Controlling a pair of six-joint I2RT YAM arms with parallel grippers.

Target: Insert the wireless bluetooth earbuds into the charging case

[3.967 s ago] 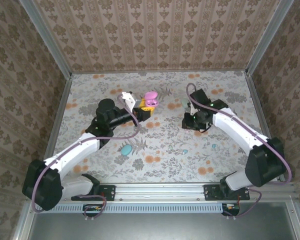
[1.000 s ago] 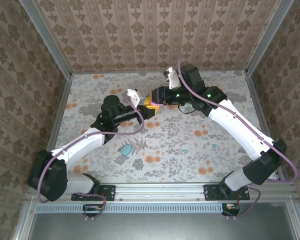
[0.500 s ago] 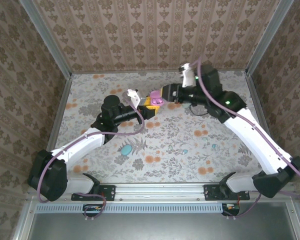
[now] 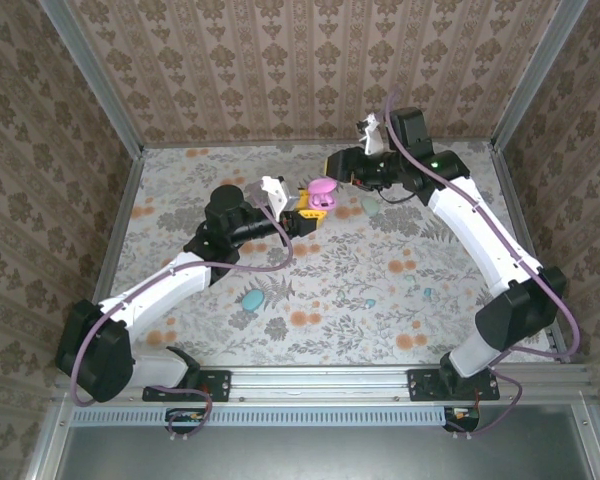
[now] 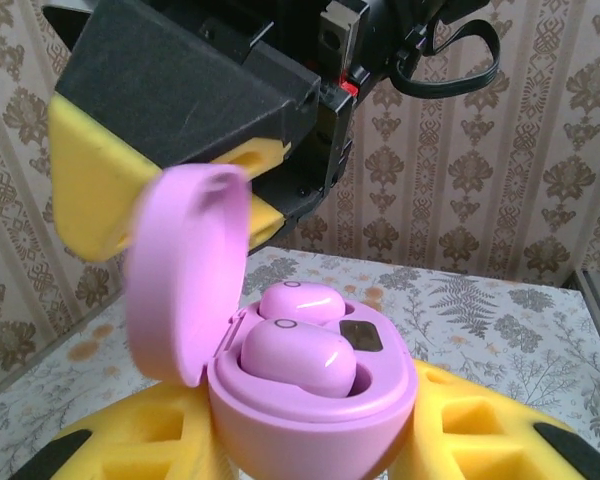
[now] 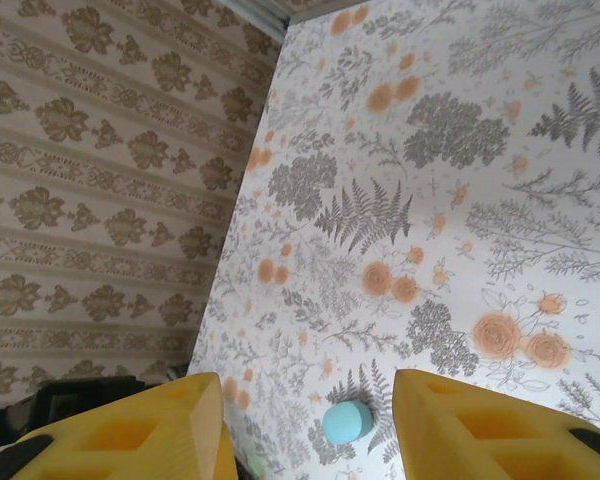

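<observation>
The setting was a robot test cell in a laboratory, dressed to resemble a domestic room. In the top external view, bare aluminium posts [image 4: 90, 75] ran diagonally down from the upper corners of the frame and bounded the enclosure. The wall panels [image 4: 310, 70] between them carried brown damask wallpaper. The table surface [image 4: 330, 300] carried a floral print in grey and orange. Along the lower edge, a metal rail [image 4: 320, 380] held the bolted bases of two white arms [image 4: 160, 290], with purple cables [image 4: 250, 268] routed in the open.
</observation>
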